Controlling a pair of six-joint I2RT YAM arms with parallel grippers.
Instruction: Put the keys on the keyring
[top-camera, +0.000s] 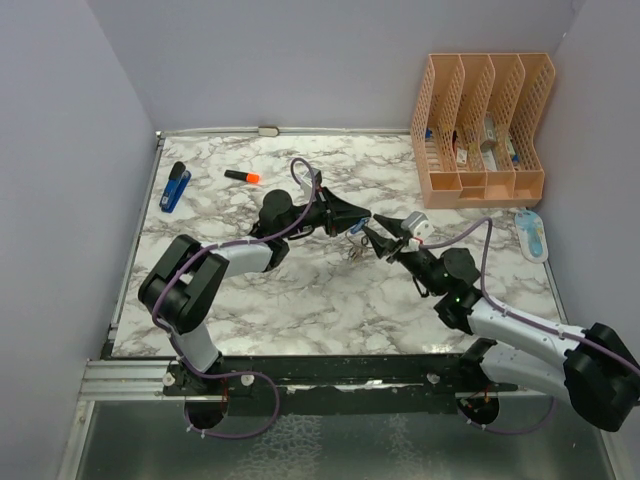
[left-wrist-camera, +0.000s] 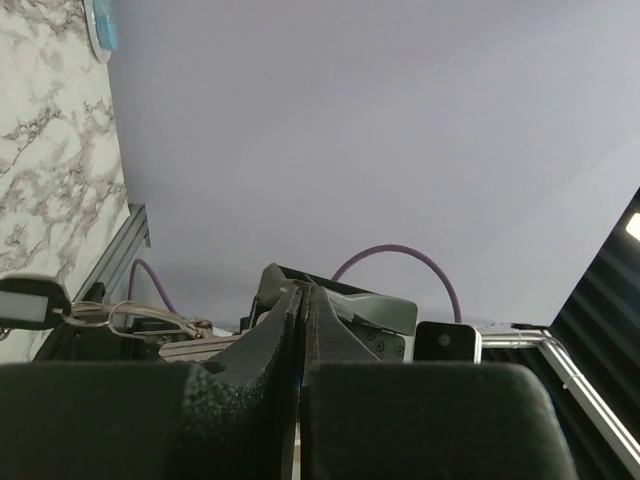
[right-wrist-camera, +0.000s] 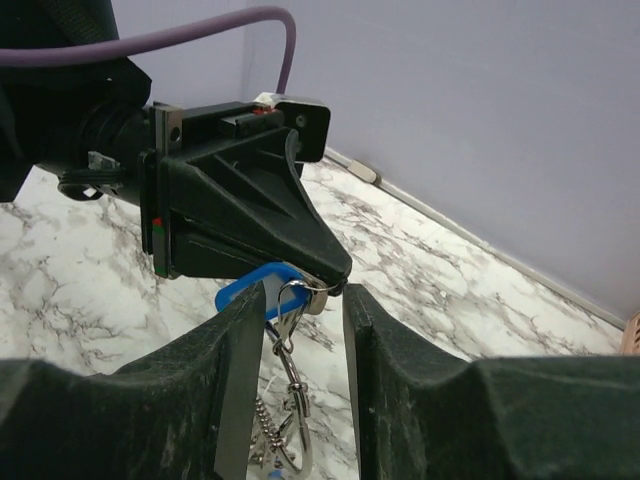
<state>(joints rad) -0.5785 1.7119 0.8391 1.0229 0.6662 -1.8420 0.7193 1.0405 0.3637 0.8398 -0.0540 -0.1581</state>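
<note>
left gripper (right-wrist-camera: 337, 272) clamped on keyring (right-wrist-camera: 316, 288), held out off its tip for access | right gripper (right-wrist-camera: 302, 293) parted, ring straddled between its jaws, judged ready for a regrip

Left pincer (top-camera: 366, 218) clamped shut, right pincer (top-camera: 374, 238) with jaws parted, tips nearly meeting, pointed toward each other

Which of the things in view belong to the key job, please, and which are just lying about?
In the job: keyring, blue key tag, left gripper, right gripper.
Lying about: blue stapler, orange marker, peach organizer, pale blue item.
</note>
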